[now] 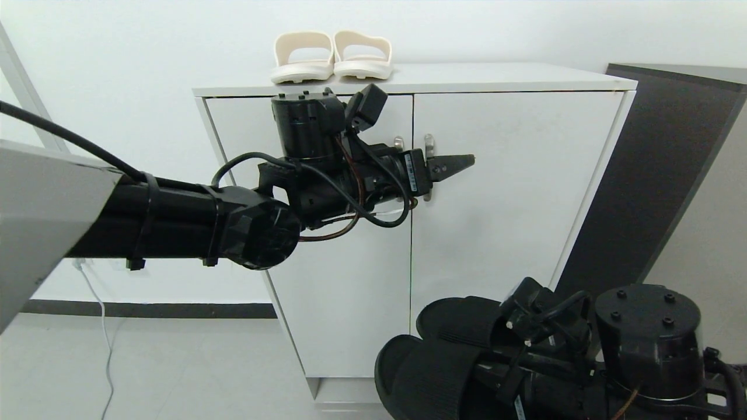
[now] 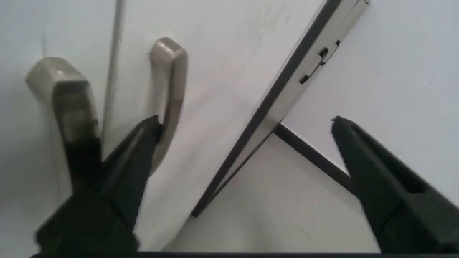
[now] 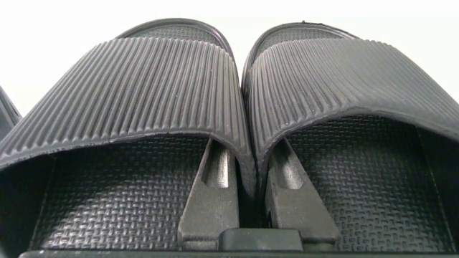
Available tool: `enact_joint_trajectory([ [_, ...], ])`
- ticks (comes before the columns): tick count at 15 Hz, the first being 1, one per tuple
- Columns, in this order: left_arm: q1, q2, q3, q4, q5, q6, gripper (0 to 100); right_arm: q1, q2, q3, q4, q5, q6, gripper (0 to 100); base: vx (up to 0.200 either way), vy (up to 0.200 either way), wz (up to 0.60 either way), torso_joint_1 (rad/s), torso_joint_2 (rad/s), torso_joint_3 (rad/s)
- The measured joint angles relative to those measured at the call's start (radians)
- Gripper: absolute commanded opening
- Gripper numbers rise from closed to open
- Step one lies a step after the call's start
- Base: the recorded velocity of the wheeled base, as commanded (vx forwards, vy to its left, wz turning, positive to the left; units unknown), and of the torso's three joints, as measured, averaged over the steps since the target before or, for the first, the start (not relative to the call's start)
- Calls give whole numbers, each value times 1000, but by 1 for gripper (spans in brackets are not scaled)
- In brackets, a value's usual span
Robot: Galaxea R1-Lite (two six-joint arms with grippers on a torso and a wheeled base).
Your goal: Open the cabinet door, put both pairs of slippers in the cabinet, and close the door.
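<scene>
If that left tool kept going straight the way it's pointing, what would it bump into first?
Most likely the right cabinet door, struck at a slant just past its handle. The left tool is open, one finger close by that handle; depth is hard to judge.

A white wall (image 1: 117, 70) is seen across the far side of the scene. Along its foot on the left, a dark skirting strip (image 1: 146, 309) is set where the wall meets the pale grey floor (image 1: 175, 373). A thin white cable (image 1: 104, 326) is hung down the wall at the far left and is led onto the floor. A pale grey slanted bar (image 1: 23, 87) is seen against the wall at the upper left. On the right, a tall dark grey panel (image 1: 653, 192) is stood tilted, and it is edged by a lighter grey face.
</scene>
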State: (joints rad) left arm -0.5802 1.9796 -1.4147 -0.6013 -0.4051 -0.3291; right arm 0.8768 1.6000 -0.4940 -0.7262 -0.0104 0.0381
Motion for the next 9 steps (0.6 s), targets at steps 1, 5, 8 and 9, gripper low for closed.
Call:
enact_joint_trajectory([
  [1,1,3,0,0,-1,0,0,0,0,0,0,0,0,0,0,0,0,0,0,0],
  [5,-2,3,13,3,2,1,0,0,1,4,0,10,0,0,0,0,0,0,0,0],
  [8,-14,-43,101,-27,-2,0,0,1,-4,26,-1,101,0,0,0,0,0,0,0,0],
  [9,-21,-60,132,-38,-1,0,0,2,-7,35,-6,126,0,0,0,0,0,0,0,0],
])
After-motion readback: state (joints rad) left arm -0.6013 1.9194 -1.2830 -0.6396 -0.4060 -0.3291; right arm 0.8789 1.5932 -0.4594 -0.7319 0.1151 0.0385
